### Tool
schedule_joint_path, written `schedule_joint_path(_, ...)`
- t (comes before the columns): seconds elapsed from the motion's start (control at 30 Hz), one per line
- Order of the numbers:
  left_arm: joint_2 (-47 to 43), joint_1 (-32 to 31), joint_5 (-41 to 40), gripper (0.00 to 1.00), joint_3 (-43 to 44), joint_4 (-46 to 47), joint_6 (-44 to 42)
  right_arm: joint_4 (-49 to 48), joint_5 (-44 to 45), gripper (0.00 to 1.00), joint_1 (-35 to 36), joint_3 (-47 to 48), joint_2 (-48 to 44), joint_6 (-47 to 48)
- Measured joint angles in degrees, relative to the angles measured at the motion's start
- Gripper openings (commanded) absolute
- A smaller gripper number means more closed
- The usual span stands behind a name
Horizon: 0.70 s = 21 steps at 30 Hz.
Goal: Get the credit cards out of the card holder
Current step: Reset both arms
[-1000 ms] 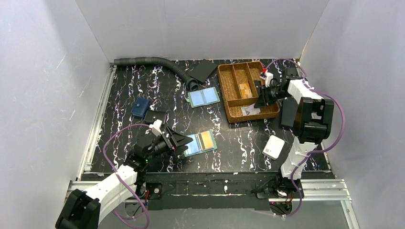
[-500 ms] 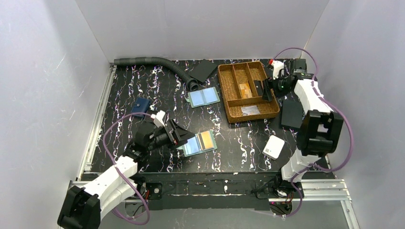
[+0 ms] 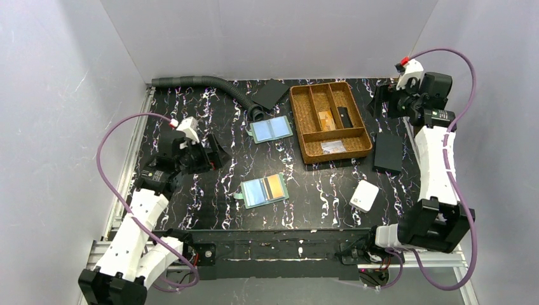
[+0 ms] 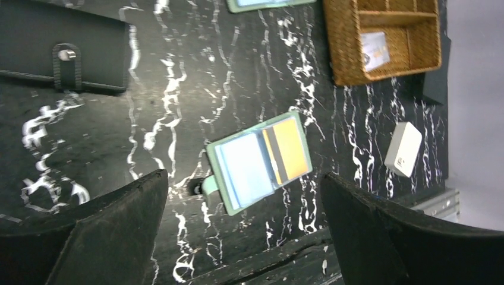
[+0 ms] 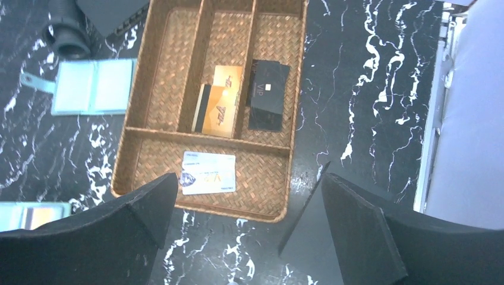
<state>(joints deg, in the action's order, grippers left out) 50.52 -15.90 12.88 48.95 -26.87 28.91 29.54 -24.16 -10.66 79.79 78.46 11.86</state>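
The card holder (image 3: 265,190) lies open on the black table, with a teal edge, one blue panel and one orange panel; the left wrist view shows this card holder (image 4: 260,160) with a dark stripe beside the orange. Five credit cards lie in the wicker tray (image 3: 304,140): two gold cards (image 5: 223,101), two black cards (image 5: 268,95) and a whitish card (image 5: 208,173). My left gripper (image 3: 216,154) hangs open and empty, up and left of the holder. The right gripper (image 3: 383,105) is open, raised at the tray's far right; in its own wrist view this gripper (image 5: 249,178) holds nothing.
A second holder (image 3: 271,129) with pale-blue panels lies left of the tray. A black hose (image 3: 203,82) curves along the back. A white box (image 3: 364,196) and a black flat pad (image 3: 388,152) sit on the right. A black wallet (image 4: 65,56) lies at the left.
My right gripper opened over the tray and rose away to the back right, leaving the whitish card there. The left arm drew back up and left from the card holder, still open.
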Motion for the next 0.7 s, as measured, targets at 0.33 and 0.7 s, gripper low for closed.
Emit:
schedule_joint_path(0.33, -1.3, 10.0, 9.3, 0.99, 3.2, -5.7, -2.5, 0.9, 5.0, 1.00, 0.1, 3.7, -5.3, -11.5)
schedule_joint_path(0.7, -4.2, 10.6, 15.0, 0.99, 4.5, -7.9, -2.4, 0.6, 8.0, 1.00, 0.1, 3.7, -8.3, -15.1)
